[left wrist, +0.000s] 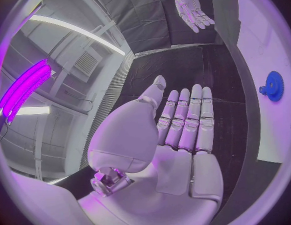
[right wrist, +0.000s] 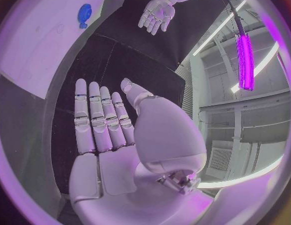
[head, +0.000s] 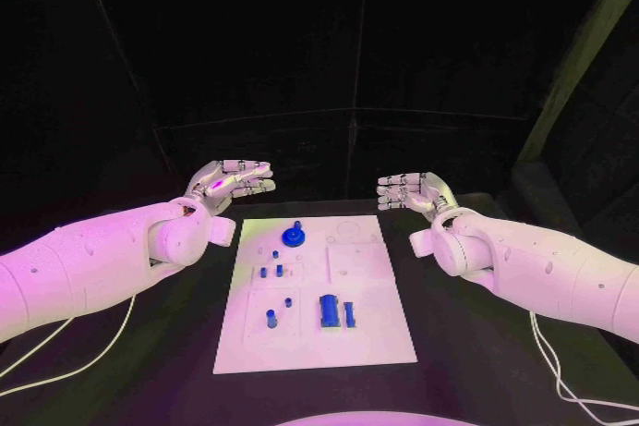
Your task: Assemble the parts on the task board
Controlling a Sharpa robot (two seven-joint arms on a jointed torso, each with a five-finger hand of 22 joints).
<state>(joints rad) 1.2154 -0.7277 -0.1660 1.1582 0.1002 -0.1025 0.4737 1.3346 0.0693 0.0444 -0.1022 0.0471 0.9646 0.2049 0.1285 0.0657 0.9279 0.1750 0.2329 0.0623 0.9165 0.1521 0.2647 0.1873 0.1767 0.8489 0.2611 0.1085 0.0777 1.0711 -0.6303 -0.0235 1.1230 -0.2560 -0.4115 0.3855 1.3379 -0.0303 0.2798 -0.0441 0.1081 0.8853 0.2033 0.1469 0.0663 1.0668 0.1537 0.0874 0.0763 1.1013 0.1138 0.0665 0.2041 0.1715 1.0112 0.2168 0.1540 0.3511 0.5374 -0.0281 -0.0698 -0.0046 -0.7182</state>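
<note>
Both white arms reach forward over the black counter (head: 160, 334), flanking the flat white task board (head: 313, 347) without touching it. The silver left hand (head: 229, 181) and silver right hand (head: 410, 191) hover raised near its far corners, fingers straight and together, palms bare, holding nothing. Small blue parts (head: 329, 310), including a round blue gear-like piece (head: 293, 233), rest on the board.

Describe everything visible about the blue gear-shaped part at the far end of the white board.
The blue gear-shaped part is a round, toothed disc, plastic by its look, with a small knob or stem jutting from one side. It rests on the white task board, near the far edge and toward the left side, apart from the smaller blue pieces nearer the robot. The left wrist view shows its toothed rim. Neither the left hand nor the right hand touches it; both hover open beyond the board's sides.
</note>
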